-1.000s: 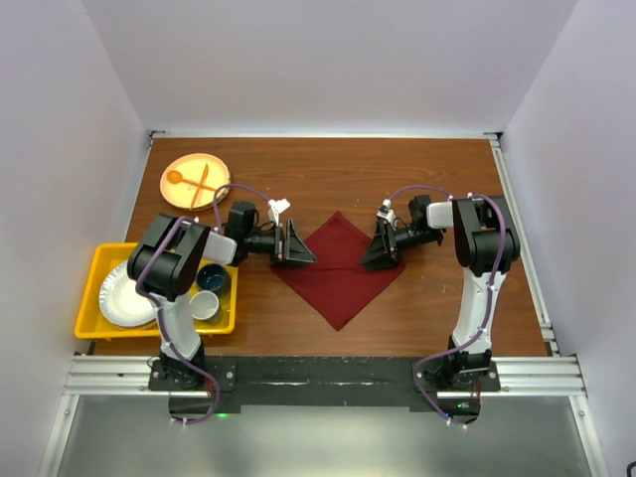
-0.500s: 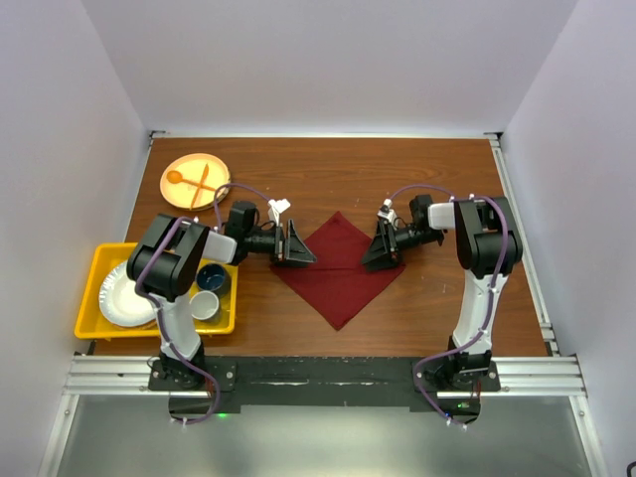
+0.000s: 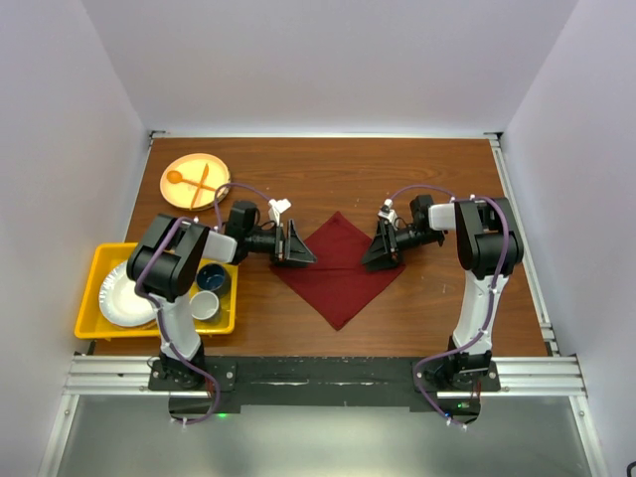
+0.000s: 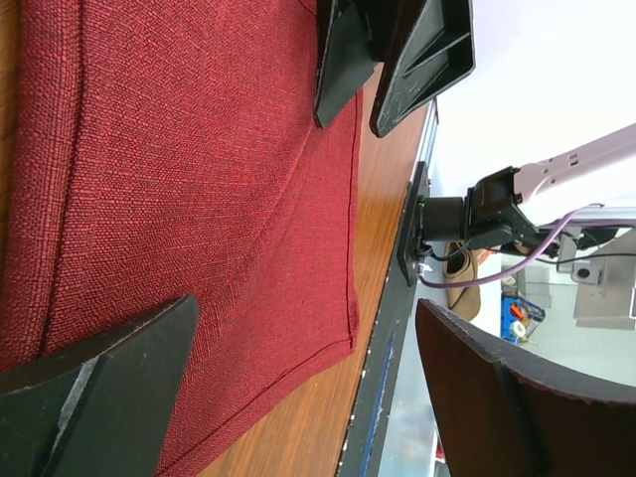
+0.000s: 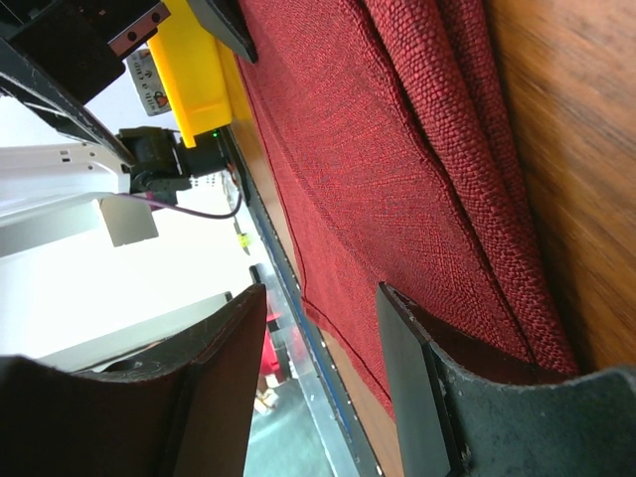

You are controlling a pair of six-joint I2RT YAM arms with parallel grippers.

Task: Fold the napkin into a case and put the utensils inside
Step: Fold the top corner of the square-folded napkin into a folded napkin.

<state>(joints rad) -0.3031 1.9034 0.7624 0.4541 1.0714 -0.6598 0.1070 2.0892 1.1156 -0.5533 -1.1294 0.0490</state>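
The left gripper (image 3: 298, 246), jaws wide, and the right gripper (image 3: 379, 250), half spread, flank the napkin's (image 3: 338, 273) side corners, holding nothing, probably to fold it.

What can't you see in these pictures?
- Top view: the napkin has its side corners under the left gripper and right gripper. Whether they touch the cloth cannot be told.
- Top view: the left arm covers part of the yellow tray.
- Wrist views: the napkin runs past the frame edges.
- No purple utensils show in any view.
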